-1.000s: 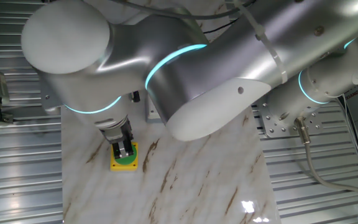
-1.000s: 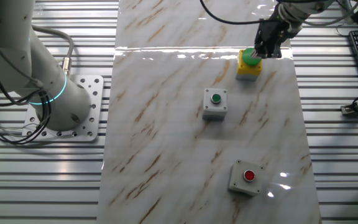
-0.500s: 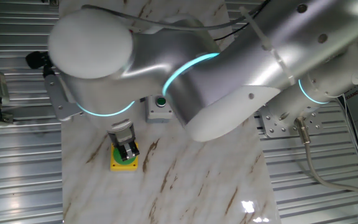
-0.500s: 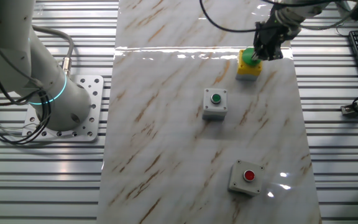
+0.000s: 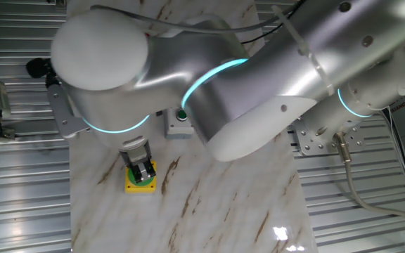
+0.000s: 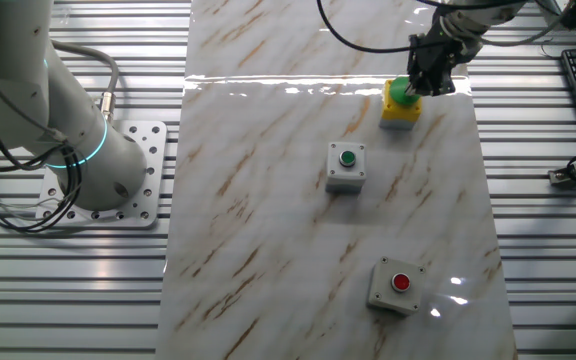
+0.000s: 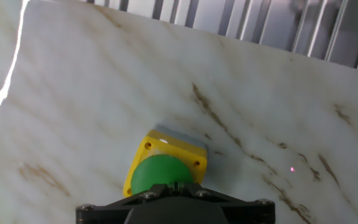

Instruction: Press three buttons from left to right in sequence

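End effector (image 6: 423, 82) sits at the upper right of the other fixed view, over the yellow box (image 6: 399, 112) with its tip at the green dome (image 6: 400, 93); the hand view shows the dome (image 7: 160, 175) right at its lower edge. Whether the fingers are parted or together I cannot tell, and contact with the dome is not clear either.

On the marble worktop (image 6: 268, 200), the grey box with the dark-green button (image 6: 346, 166) lies mid-frame, and the grey box with the red button (image 6: 396, 286) at the lower right, both well apart from the arm.

My guess is that this is the last press in the sequence. The boxes look rigid and light, so an off-centre push could skid one on the smooth marble. The dome is broad; press straight down on its crown.
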Motion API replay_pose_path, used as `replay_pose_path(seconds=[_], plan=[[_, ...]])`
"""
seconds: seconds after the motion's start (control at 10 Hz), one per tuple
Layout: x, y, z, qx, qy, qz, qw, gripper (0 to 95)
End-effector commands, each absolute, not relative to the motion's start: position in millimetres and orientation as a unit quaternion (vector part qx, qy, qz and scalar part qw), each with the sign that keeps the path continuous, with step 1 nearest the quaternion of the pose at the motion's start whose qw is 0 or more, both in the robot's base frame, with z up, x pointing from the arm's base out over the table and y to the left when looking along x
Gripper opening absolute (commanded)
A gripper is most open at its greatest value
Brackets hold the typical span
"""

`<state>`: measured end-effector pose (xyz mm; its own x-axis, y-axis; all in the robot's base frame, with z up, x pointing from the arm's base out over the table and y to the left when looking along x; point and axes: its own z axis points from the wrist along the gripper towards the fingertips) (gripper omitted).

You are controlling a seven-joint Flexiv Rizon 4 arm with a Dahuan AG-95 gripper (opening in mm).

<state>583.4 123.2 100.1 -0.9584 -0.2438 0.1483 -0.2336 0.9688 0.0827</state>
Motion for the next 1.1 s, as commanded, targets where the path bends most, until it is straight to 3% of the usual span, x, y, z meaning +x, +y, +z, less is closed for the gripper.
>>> replay_pose_path(seconds=[0.1,0.8,1.1], plan=[[582.2,122.4,100.7,0.111,-0.990,-0.031,0.080,0.0],[582.1,122.4,100.4,0.116,-0.990,-0.026,0.079,0.0],[582.1,122.4,100.3,0.145,-0.984,-0.001,0.100,0.0]])
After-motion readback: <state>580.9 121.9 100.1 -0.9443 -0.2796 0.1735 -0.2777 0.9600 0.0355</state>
